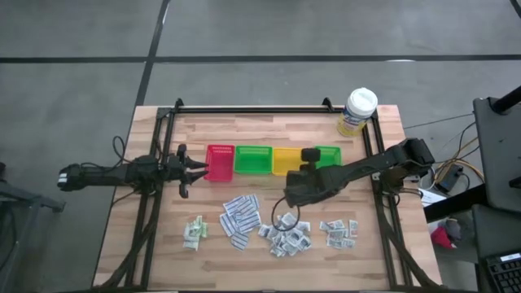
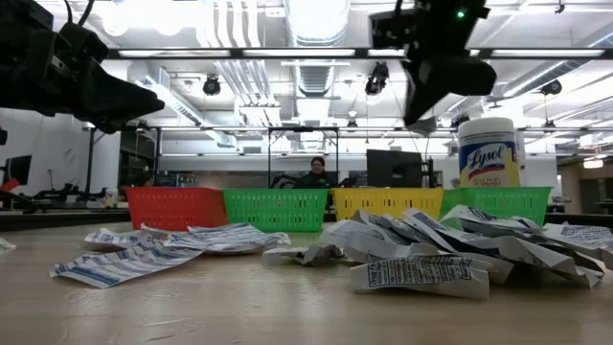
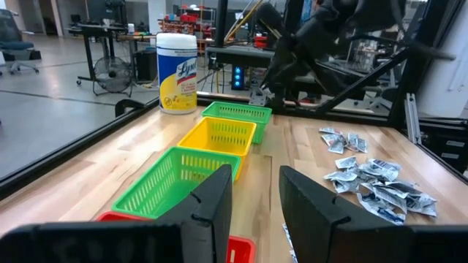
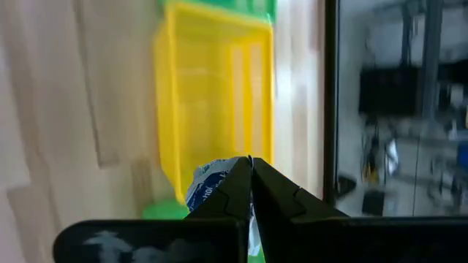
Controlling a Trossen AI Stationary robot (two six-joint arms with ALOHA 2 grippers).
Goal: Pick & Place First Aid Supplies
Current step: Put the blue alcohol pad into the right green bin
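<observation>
Packets (image 1: 286, 236) of first aid supplies are spread in loose heaps along the near half of the bench (image 1: 269, 264), with long printed strips (image 1: 238, 218) toward the left and pale sachets (image 1: 194, 232) nearest the left edge. One small blue-printed packet (image 4: 212, 184) is pinched between the closed fingers of the right gripper (image 4: 251, 179), which is held above the bench between the heaps and the yellow tray (image 1: 286, 160). Such a packet is judged light, thin and limp, easily creased and liable to slip, so an edge grip is thought best. Its long axis cannot be told, since most of it is hidden. The left gripper (image 3: 252, 191) is held partly open and empty beside the red tray (image 1: 220, 162), near the left edge.
</observation>
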